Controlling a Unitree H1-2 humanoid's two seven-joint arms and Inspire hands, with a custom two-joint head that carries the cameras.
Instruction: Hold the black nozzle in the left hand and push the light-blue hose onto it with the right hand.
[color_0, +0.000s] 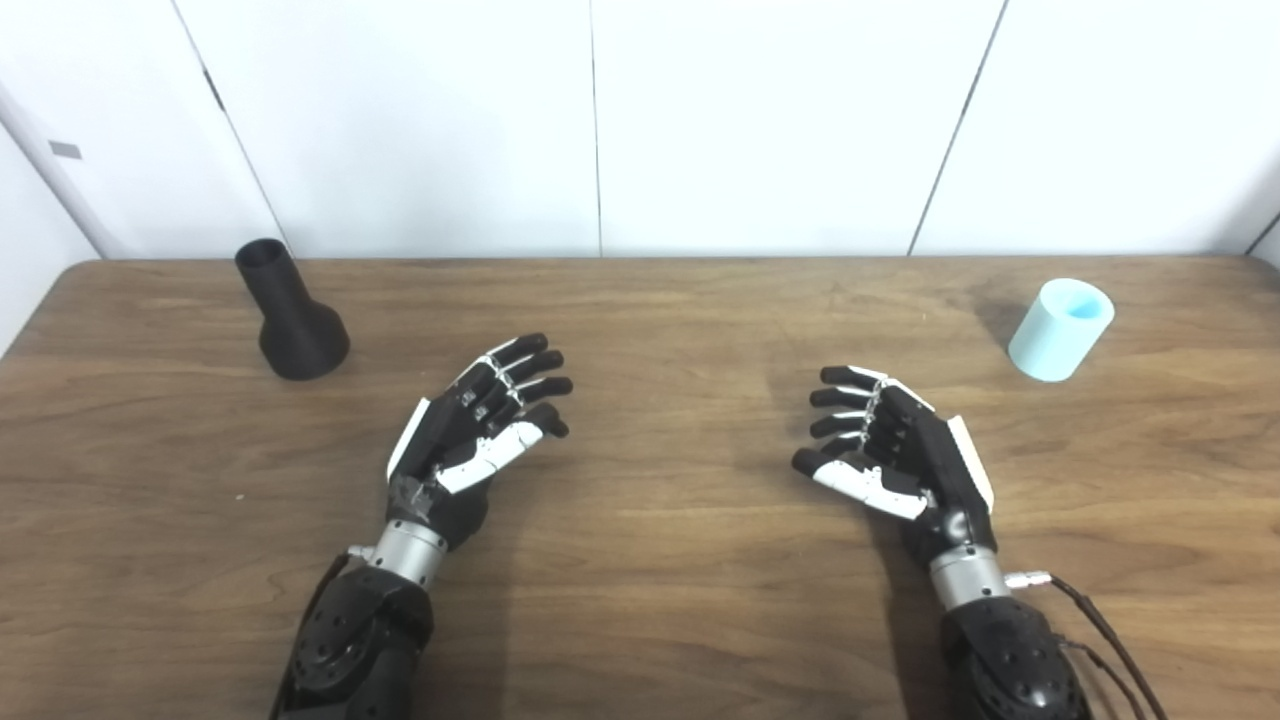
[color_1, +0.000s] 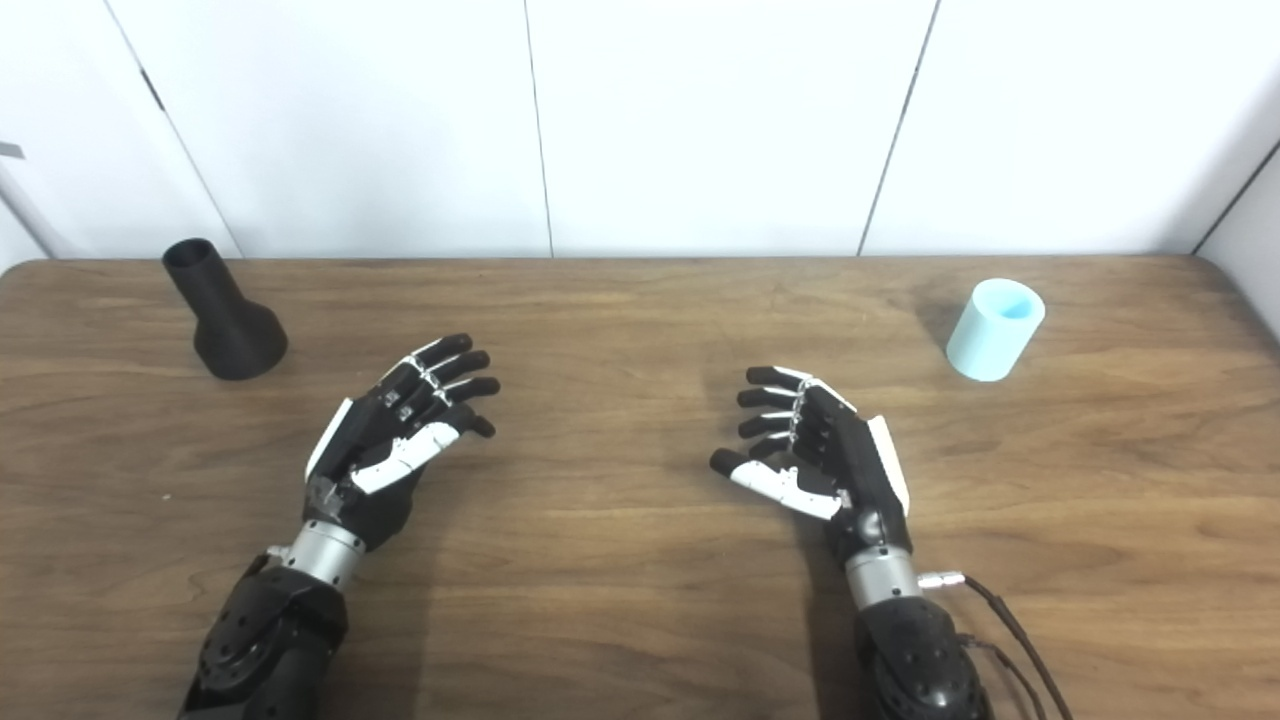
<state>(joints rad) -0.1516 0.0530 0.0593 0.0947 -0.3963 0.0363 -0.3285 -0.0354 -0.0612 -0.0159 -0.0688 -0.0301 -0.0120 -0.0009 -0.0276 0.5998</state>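
You lose both arms at the bottom edge: the left arm (color_0: 350, 640) and right arm (color_0: 1010, 660) are cut off there. The table (color_0: 640, 620) runs past the sides and the bottom. The hose (color_0: 1061, 329) interior is too washed out to judge.

Bare desk (color_0: 660, 330) btwn nozzle (color_0: 290, 315) far left & hose (color_0: 1060, 328) far right; both stand alone w/ room around
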